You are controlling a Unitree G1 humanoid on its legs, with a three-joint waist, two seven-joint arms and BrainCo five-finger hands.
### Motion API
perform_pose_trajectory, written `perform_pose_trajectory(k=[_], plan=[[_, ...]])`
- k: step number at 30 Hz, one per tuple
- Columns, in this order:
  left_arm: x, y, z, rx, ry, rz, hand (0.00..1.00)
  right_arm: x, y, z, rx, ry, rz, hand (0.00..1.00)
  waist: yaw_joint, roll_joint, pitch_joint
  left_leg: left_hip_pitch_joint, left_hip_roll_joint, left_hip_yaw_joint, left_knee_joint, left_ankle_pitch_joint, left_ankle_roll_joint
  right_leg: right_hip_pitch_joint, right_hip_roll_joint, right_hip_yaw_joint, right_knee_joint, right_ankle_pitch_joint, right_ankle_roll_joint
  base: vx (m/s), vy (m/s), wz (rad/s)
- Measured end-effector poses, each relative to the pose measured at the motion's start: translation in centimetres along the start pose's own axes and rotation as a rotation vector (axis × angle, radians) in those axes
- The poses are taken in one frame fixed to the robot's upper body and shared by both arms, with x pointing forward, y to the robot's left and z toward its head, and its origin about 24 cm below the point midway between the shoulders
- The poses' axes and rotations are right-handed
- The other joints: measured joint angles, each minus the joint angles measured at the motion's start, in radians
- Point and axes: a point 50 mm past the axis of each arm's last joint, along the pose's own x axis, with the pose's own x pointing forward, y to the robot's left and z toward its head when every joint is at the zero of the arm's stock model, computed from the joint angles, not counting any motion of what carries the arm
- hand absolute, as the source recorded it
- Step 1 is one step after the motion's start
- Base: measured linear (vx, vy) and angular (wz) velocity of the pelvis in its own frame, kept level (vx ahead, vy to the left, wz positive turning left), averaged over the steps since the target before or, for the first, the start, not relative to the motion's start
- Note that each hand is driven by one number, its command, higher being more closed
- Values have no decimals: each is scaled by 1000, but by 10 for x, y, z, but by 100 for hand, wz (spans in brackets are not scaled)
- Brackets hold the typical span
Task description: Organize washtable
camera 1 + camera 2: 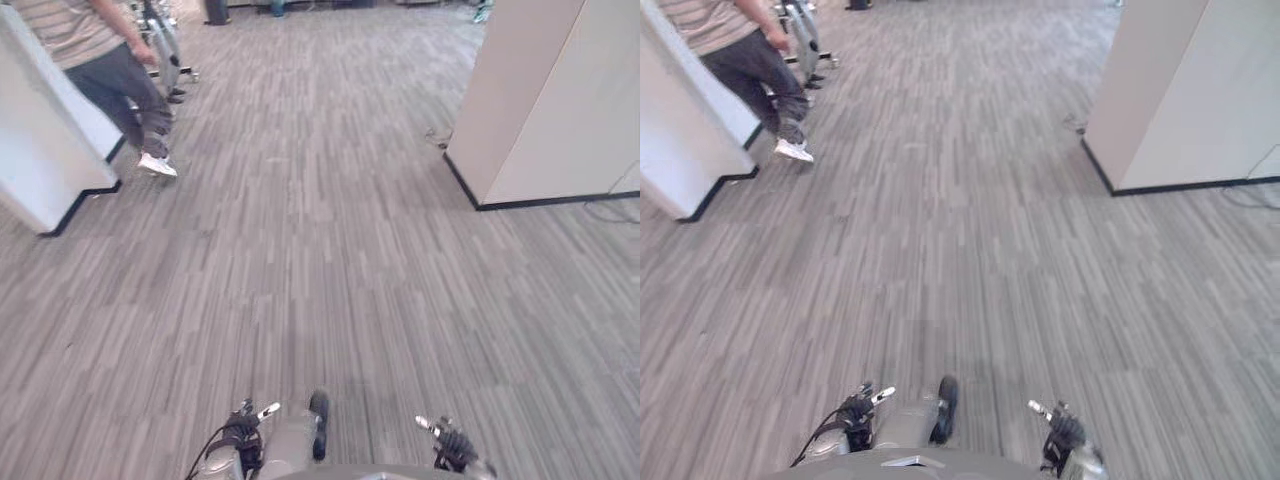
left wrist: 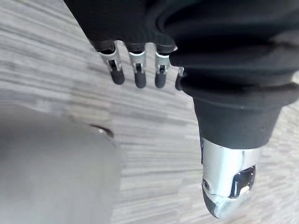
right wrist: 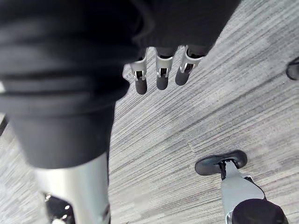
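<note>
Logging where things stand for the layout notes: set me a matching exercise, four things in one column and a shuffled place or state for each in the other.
Things:
1. person
2. cream wall with a black base strip
3. left robot hand
4. right robot hand

Places or states, head views:
A. upper right
B. bottom edge, right of centre, fingers relaxed, holding nothing
C. upper left, in dark trousers
D. bottom edge, left of centre, fingers relaxed, holding nothing

Pairs: 1-C, 2-A, 3-D, 4-B.
</note>
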Motion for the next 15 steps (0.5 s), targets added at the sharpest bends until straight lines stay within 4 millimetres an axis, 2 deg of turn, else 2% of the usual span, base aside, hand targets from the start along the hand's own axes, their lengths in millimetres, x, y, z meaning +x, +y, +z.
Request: perform_pose_trajectory(k=[1,2,3,4,5,6,7,8,9,10,11,12,13,14,15], plan=[[0,3,0,9,3,6,0,-1,-1,-4,17,16,-7,0,-10,-14,9,33,-14,-7,-3,-19,13,-28,9,15,99,74,96,549,105,34],[0,4,-1,17,15,8,0,-4,-7,-13,82,38,-36,0,-32,-24,24,108,-33,-28,-18,-49,26,-88,25,25,291,221,219,445,62,37],[0,6,-4,26,38,12,0,-5,-15,-15,77,43,-54,0,-39,-32,26,187,-44,-43,-39,-69,33,-166,10,-32,450,206,187,385,22,34],[0,6,-6,32,50,10,0,-7,-19,-17,75,48,-63,0,-41,-27,30,230,-44,-52,-60,-79,37,-199,-3,-69,495,187,154,262,-23,30],[-1,4,-11,56,68,-1,0,-10,-26,-24,83,62,-82,0,-48,-9,33,312,-36,-84,-100,-101,44,-264,-19,-135,512,129,58,115,-19,22],[-1,0,-12,58,73,-10,0,-12,-31,-26,91,66,-97,0,-47,10,44,395,-14,-94,-148,-119,53,-321,-13,-156,439,73,-21,34,-8,22],[-1,-1,-12,58,75,-12,0,-12,-34,-26,97,67,-105,0,-49,21,51,431,-4,-99,-170,-126,59,-344,-8,-158,374,45,-31,93,4,14],[-1,-6,-15,41,85,-21,0,-14,-37,-28,109,67,-117,0,-59,44,49,483,22,-104,-198,-153,54,-401,5,-159,202,27,-34,-29,7,16],[-2,-9,-17,11,94,-20,0,-15,-39,-30,115,71,-121,0,-61,52,49,518,34,-113,-211,-192,52,-443,2,-162,8,44,-10,-68,-12,18],[-2,-10,-18,-3,94,-21,0,-15,-39,-31,114,72,-121,0,-61,50,50,537,38,-120,-213,-219,48,-456,-3,-163,-120,79,3,-274,-36,24],[-2,-7,-17,-9,93,-12,0,-17,-40,-37,113,96,-126,0,-63,31,47,568,32,-135,-211,-259,39,-457,-35,-170,-370,169,32,-82,-135,46],[-2,-1,-18,-7,100,1,0,-19,-40,-45,105,132,-128,0,-72,15,45,599,28,-161,-202,-307,31,-484,-60,-195,-398,266,41,120,-172,55],[-4,-1,-23,-32,113,9,0,-21,-43,-49,102,148,-136,0,-78,24,35,623,43,-175,-195,-325,27,-484,-54,-212,-361,304,10,494,-217,65],[-8,-3,-35,-82,141,24,0,-23,-46,-52,58,176,-140,0,-83,39,9,637,63,-186,-149,-333,23,-484,-43,-233,-299,329,-45,551,-176,42],[-8,-2,-33,-110,132,33,0,-22,-49,-50,37,176,-141,0,-81,52,10,625,75,-185,-87,-333,22,-475,-35,-247,-268,302,-69,643,-205,47]])
